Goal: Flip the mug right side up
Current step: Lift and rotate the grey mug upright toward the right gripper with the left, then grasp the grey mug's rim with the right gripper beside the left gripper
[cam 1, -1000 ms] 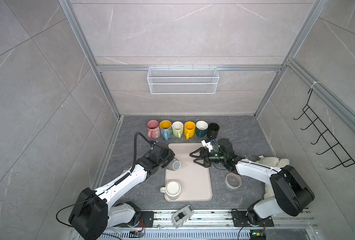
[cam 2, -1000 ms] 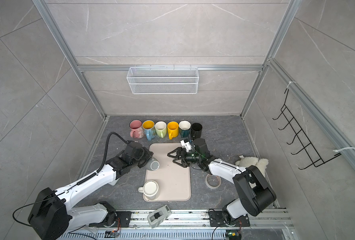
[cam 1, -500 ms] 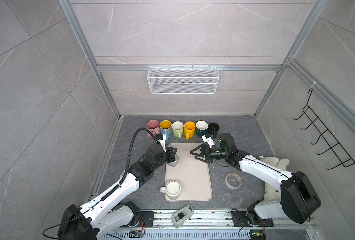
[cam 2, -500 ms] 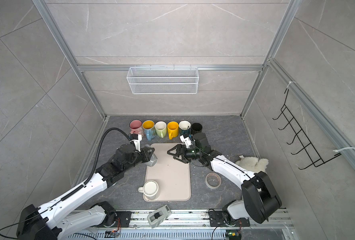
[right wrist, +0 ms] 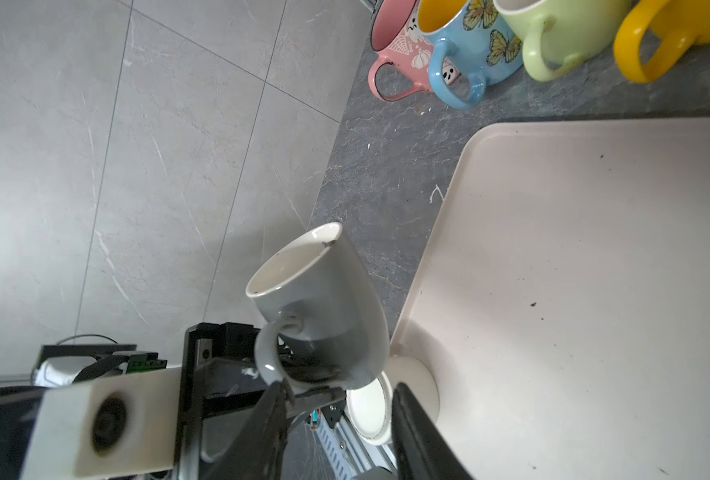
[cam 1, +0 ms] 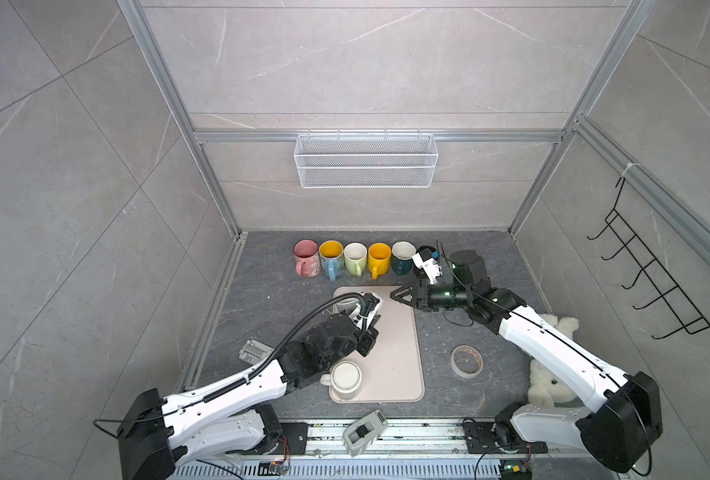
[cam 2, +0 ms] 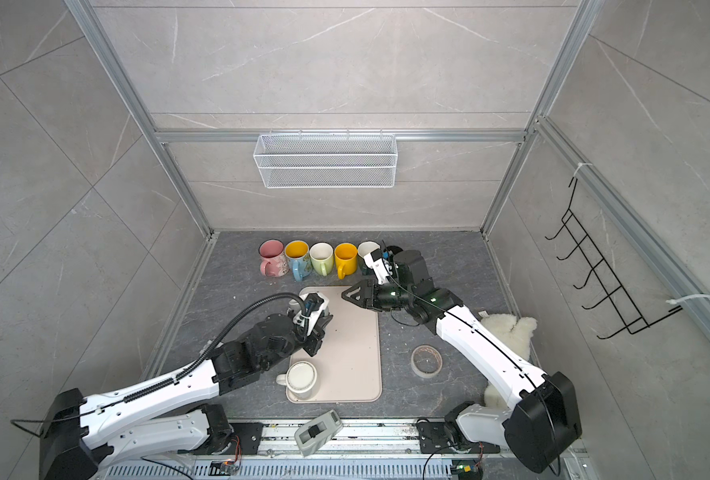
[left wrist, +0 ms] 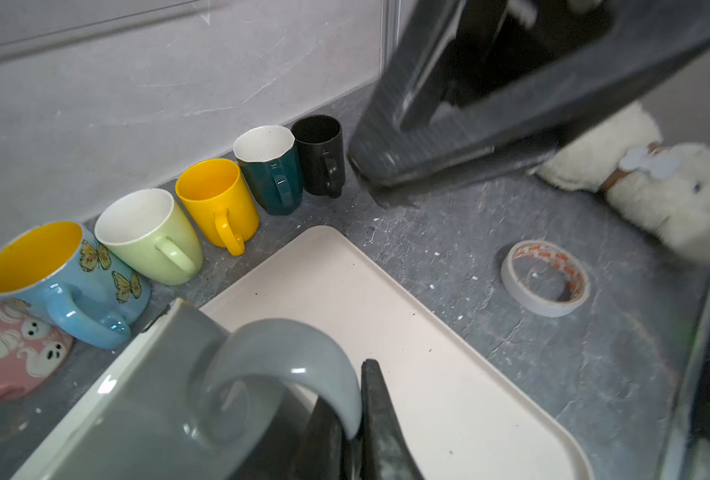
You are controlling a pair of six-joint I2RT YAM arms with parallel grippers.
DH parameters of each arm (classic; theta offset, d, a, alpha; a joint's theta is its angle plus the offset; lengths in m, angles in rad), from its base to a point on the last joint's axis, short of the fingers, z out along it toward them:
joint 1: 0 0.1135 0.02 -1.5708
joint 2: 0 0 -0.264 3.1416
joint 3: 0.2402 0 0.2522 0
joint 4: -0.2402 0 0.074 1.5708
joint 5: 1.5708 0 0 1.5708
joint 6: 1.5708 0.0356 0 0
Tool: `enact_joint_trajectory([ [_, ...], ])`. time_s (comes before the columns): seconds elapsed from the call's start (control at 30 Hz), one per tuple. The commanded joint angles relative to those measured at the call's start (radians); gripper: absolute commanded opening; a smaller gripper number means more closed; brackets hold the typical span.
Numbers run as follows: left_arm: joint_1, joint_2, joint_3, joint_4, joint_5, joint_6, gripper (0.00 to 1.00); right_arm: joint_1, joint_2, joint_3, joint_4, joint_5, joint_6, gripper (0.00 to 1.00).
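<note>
While the left hand [left wrist: 351, 399] is clamped on the handle of the grey mug [right wrist: 324, 299], the mug hangs tilted over the far left corner of the beige mat [cam 1: 395, 353] on the desk [cam 1: 287, 291], its mouth showing in the right wrist view. Right hand [cam 1: 401, 296]: fingers parted, nothing between them, over the mat's far right corner. Cream mug [cam 1: 345, 376] sits on the mat's near left corner.

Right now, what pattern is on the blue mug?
Yellow butterflies on the blue mug, clearest in the left wrist view.
</note>
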Motion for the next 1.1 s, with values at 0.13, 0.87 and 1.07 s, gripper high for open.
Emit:
enact_joint_trajectory([
  [0.13,-0.049,0.040,0.009,0.316,-0.110,0.310,0.00,0.014,-0.033,0.088,-0.192,0.052,-0.153,0.48],
  [0.87,-0.053,0.048,0.032,0.298,0.014,0.312,0.00,0.140,0.015,0.143,-0.256,0.114,-0.226,0.56],
  [1.07,-0.055,0.055,0.048,0.299,0.046,0.310,0.00,0.153,0.043,0.156,-0.271,0.176,-0.214,0.52],
])
